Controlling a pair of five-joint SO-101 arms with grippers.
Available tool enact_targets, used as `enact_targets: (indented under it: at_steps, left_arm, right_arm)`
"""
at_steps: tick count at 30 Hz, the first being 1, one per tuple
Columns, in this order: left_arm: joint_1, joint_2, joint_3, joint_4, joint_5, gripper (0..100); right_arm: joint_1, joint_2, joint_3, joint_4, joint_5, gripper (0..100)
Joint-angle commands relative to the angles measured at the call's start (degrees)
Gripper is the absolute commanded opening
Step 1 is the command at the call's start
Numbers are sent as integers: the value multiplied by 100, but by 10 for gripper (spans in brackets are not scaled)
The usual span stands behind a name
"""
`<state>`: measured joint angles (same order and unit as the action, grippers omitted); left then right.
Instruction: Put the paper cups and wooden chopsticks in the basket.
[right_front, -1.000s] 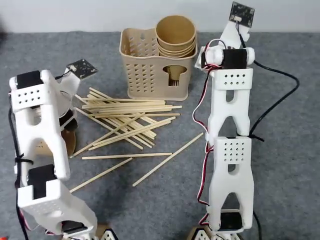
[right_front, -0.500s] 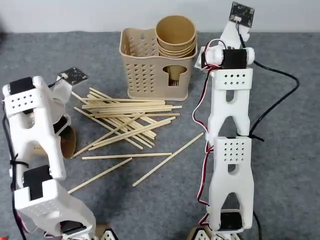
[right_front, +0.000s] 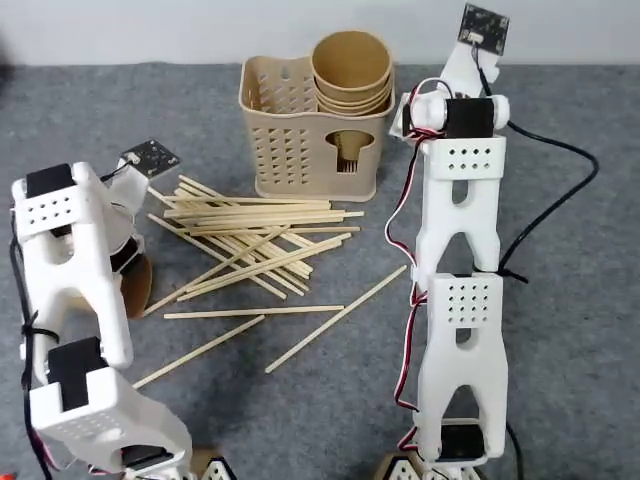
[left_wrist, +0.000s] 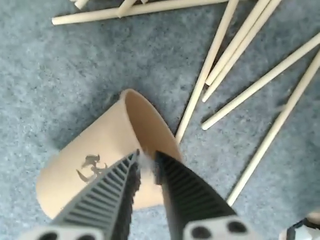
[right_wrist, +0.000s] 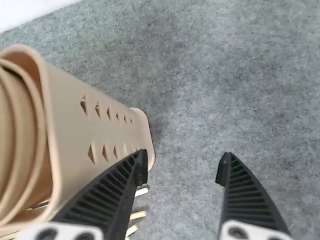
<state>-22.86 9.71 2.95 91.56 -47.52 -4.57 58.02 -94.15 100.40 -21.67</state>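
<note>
A paper cup lies on its side on the grey mat, and my left gripper is shut on its rim, one finger inside the mouth and one outside. In the high view this cup peeks out from under the left arm. Loose wooden chopsticks are scattered between the cup and the beige basket. The basket holds a stack of paper cups. My right gripper hangs open and empty just beside the basket's wall.
The right arm stands along the right side of the mat, with black cables trailing off it. A few single chopsticks lie apart in the middle, nearer the front. Bare mat extends at the far left and far right.
The left arm has shifted left and settled lower over the cup on the mat. The right arm, basket and chopsticks have not moved.
</note>
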Motion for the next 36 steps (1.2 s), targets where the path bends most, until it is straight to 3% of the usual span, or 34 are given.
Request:
enact_targets:
  at_steps: [1,7,13,28,33,36]
  left_arm:
    - [-62,-123,40,-18,-44,13]
    - [9,-176,-48,-53,-53,13]
    - [466,-149,-1015,-9,-273,13]
    - [651,-185,-1534,879,-290,17]
    - [369,-185,-1745,879,-396,168]
    - [79,-149,-1745,791,-1178,201]
  right_arm:
    - [-57,-84,-229,198,-44,241]
    - [-57,-84,-229,189,-44,241]
    - [-57,-84,-229,198,-44,241]
    - [-66,-84,-229,215,-44,242]
    - [-66,-110,-229,215,-44,242]
    - [-57,-110,-229,215,-44,242]
